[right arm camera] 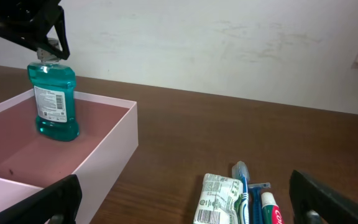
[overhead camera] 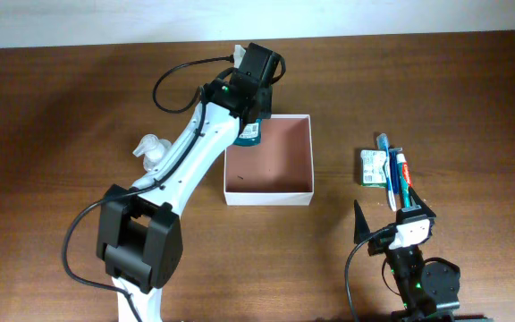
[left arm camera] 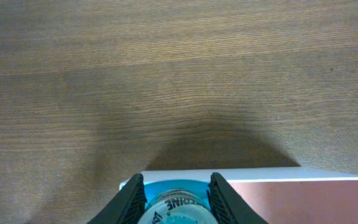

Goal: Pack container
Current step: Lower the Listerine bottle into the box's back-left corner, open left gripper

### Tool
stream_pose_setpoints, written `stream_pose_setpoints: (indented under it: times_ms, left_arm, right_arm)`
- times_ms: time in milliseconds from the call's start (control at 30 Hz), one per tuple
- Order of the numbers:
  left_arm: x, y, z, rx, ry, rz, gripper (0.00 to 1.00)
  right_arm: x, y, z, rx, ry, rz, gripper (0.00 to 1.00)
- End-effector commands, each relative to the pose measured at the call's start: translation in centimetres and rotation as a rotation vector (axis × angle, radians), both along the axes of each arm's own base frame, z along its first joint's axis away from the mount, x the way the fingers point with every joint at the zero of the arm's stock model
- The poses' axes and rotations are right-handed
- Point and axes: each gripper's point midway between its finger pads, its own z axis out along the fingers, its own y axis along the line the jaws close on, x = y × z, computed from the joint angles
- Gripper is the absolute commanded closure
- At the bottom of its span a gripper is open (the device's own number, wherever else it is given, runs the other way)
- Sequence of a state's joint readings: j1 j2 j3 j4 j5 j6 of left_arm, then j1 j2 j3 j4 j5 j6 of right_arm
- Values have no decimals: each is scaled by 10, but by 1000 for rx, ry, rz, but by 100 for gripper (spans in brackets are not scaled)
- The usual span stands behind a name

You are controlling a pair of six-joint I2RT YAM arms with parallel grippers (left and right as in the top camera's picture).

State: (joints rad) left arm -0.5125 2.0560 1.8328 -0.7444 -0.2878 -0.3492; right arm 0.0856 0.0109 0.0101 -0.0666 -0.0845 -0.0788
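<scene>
The container (overhead camera: 280, 189), a shallow white-walled box with a reddish-brown inside, sits mid-table. A teal bottle (right arm camera: 53, 99) stands upright in its far-left corner, its base at the container floor. My left gripper (overhead camera: 250, 125) is shut on the bottle's top; in the left wrist view the bottle (left arm camera: 176, 205) fills the gap between both black fingers (left arm camera: 129, 202), just inside the container's rim (left arm camera: 272, 173). My right gripper (overhead camera: 388, 215) stands open near the front right, nothing between its fingers (right arm camera: 334, 199).
Just ahead of the right gripper, toiletries lie side by side: a green-and-white packet (right arm camera: 219, 198), a toothbrush (right arm camera: 244, 186), a blue razor and a toothpaste tube (right arm camera: 269, 208). A clear pump bottle (overhead camera: 150, 149) lies left of the left arm.
</scene>
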Motion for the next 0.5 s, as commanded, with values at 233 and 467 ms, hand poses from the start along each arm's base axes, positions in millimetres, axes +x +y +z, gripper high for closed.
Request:
stream_pose_setpoints:
  times_ms: [233, 467]
  left_arm:
    - [5, 2, 17, -10, -43, 40, 67]
    - [2, 4, 15, 0, -27, 40, 54]
  right_arm:
    - [0, -2, -2, 4, 3, -7, 2]
    - [0, -2, -2, 4, 3, -7, 2]
